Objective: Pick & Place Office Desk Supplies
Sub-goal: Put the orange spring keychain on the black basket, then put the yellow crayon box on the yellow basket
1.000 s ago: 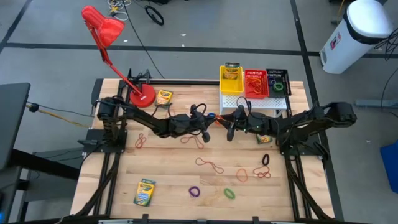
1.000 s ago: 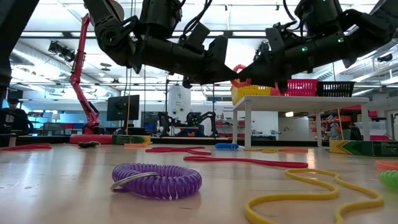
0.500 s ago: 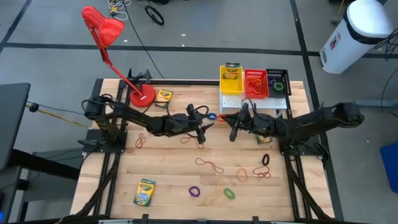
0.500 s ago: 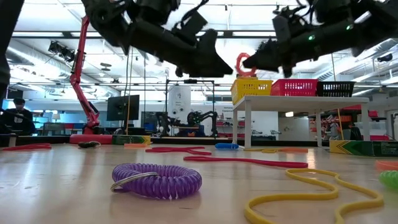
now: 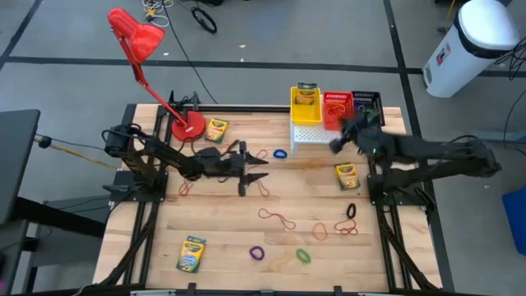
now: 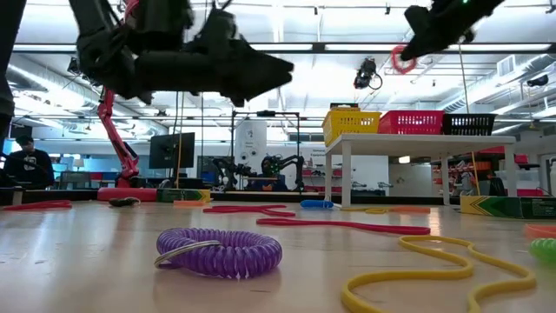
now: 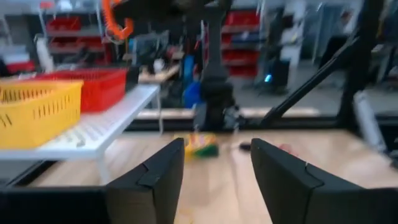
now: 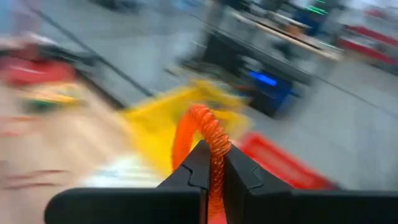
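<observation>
The right tool (image 8: pixel 211 171) is clamped on an orange coiled band (image 8: pixel 208 134), holding it in the air near the tabletop's (image 5: pixel 246 238) far right corner, just beside the red basket (image 5: pixel 337 109) on the white shelf (image 5: pixel 308 136). The left tool (image 5: pixel 256 168), its fingers (image 7: pixel 155 180) apart and holding nothing, hangs over the middle of the tabletop, above loose bands (image 5: pixel 278 219)

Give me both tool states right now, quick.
Left tool: open, empty, above the wooden table.
Right tool: shut on an orange coiled rubber-band loop, raised near the small mesh baskets.
</observation>
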You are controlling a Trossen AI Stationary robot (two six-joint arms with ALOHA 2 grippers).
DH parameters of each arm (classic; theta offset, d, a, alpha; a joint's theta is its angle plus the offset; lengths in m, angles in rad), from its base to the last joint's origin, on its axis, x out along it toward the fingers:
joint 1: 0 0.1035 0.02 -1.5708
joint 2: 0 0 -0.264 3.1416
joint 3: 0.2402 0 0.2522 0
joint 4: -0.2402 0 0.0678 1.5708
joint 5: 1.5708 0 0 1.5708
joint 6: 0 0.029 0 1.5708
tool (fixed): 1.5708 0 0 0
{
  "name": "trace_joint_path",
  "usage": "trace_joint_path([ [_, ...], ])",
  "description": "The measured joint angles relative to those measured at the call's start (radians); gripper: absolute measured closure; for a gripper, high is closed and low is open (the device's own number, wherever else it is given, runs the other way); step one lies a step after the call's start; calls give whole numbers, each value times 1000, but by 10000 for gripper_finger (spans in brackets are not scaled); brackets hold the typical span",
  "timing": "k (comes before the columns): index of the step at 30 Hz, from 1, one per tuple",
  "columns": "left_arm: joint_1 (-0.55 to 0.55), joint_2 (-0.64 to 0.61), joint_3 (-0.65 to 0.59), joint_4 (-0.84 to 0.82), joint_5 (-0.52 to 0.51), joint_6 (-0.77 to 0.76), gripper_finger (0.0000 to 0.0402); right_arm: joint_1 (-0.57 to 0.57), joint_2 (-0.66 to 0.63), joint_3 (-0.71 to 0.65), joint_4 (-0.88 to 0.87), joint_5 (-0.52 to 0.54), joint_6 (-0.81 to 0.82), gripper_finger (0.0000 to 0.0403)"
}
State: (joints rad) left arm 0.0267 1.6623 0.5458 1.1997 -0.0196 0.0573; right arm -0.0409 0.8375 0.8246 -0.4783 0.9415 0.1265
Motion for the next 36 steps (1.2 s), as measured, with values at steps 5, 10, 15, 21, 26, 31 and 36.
trace_joint_path([
  [5, 14, 0, -46, 78, 22, -9, 227, -219, 70, 221, -370, 35, 102, 385],
  [10, 12, 0, -47, 66, 51, -5, 234, -464, 169, 303, -452, -111, 93, 384],
  [15, 13, 0, -47, 66, 101, -6, 234, -665, 288, 321, -522, -182, 86, 384],
  [21, 5, 0, -47, 69, 125, -2, 234, -764, 384, 329, -574, -213, 87, 380],
  [26, 5, 0, -47, 73, 125, 4, 234, -763, 416, 345, -607, -226, 110, 341],
  [31, 5, 0, -47, 73, 126, -1, 234, -763, 419, 351, -621, -221, 113, 298],
  [36, 4, 0, -47, 67, 126, -8, 234, -759, 419, 351, -635, -165, 124, 269],
])
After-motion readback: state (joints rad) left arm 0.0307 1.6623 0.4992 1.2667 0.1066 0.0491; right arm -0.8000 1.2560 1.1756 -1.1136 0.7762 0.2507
